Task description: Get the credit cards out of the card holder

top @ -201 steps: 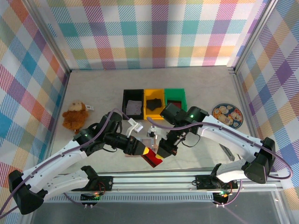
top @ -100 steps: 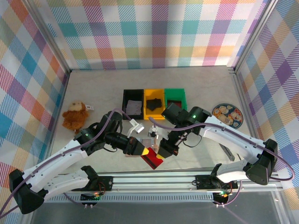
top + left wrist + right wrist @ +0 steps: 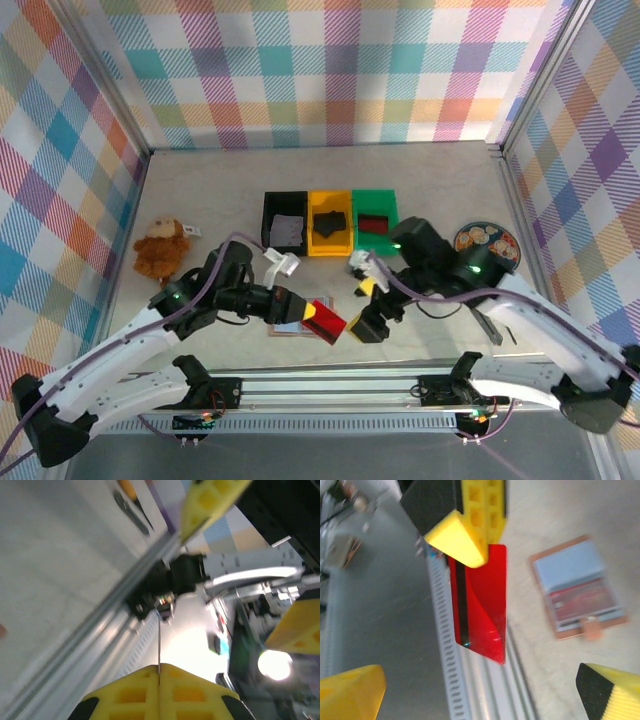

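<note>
The left end effector [image 3: 300,312] is clenched on 1 red card [image 3: 480,605]. The right end effector [image 3: 367,307], just beside it, is released. Below the left end effector, the card holder [image 3: 577,587] lies open.

3 bins [image 3: 330,247] ahead, open tabletop [image 3: 200,185] beyond

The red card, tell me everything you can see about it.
The red card is a rectangle with rounded corners. It looks like glossy plastic and has a black stripe along one long edge. The left gripper is shut on one short end and the rest sticks out free. From the left wrist it shows edge-on as a thin line. It is held in the air toward the near edge of the table, apart from the card holder, which lies open on the table. Nothing else touches it.
</note>
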`<state>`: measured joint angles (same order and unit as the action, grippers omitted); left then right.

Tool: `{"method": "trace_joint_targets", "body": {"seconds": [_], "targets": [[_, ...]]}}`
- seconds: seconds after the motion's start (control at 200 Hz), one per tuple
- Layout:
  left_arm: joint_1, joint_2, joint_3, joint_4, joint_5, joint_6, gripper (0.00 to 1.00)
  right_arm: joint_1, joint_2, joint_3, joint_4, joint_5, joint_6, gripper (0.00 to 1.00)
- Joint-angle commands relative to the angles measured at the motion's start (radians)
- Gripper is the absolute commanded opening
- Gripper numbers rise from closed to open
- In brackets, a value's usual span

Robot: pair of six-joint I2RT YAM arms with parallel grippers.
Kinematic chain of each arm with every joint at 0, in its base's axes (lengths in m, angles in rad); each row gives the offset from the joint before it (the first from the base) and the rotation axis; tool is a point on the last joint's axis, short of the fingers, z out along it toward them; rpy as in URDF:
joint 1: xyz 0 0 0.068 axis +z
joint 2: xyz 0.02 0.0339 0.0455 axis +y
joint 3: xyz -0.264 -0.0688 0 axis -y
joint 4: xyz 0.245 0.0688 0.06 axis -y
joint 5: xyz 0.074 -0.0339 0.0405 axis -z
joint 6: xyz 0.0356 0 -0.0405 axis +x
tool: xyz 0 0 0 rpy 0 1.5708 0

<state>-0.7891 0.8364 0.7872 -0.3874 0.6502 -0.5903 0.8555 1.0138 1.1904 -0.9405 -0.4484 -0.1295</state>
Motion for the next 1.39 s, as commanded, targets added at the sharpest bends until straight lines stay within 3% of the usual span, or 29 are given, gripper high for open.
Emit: {"method": "trace_joint_targets", "body": {"seconds": [0.0, 0.13, 0.265, 0.36, 0.46, 0.655, 0.705, 0.865, 1.14, 1.24, 1.39], "targets": [[0.010, -0.054, -0.059, 0.206, -0.250, -0.190, 0.00, -0.041, -0.095, -0.053, 0.166, 0.190, 0.184, 0.99], [0.010, -0.026, -0.158, 0.476, -0.395, -0.354, 0.00, -0.049, -0.191, -0.199, 0.424, 0.291, 0.490, 0.99], [0.011, 0.120, -0.200, 0.807, -0.469, -0.450, 0.00, -0.049, -0.277, -0.401, 0.754, 0.370, 0.864, 1.00], [0.009, 0.262, -0.207, 1.056, -0.491, -0.531, 0.00, -0.047, -0.334, -0.535, 0.920, 0.465, 1.112, 0.88], [0.007, 0.401, -0.188, 1.248, -0.517, -0.592, 0.00, -0.036, -0.367, -0.593, 0.965, 0.547, 1.275, 0.87], [-0.022, 0.531, -0.139, 1.385, -0.564, -0.619, 0.00, 0.044, -0.382, -0.662, 1.025, 0.769, 1.417, 0.73], [-0.039, 0.552, -0.138, 1.420, -0.582, -0.622, 0.00, 0.048, -0.368, -0.675, 1.039, 0.802, 1.461, 0.64], [-0.083, 0.631, -0.154, 1.550, -0.632, -0.680, 0.00, 0.052, -0.291, -0.671, 1.077, 0.844, 1.522, 0.61], [-0.146, 0.718, -0.157, 1.651, -0.662, -0.714, 0.00, 0.054, -0.242, -0.650, 1.118, 0.932, 1.465, 0.54], [-0.156, 0.729, -0.164, 1.680, -0.684, -0.733, 0.00, 0.054, -0.238, -0.674, 1.136, 0.951, 1.480, 0.43], [-0.167, 0.766, -0.163, 1.727, -0.695, -0.765, 0.00, 0.054, -0.232, -0.678, 1.160, 0.953, 1.464, 0.37]]}}
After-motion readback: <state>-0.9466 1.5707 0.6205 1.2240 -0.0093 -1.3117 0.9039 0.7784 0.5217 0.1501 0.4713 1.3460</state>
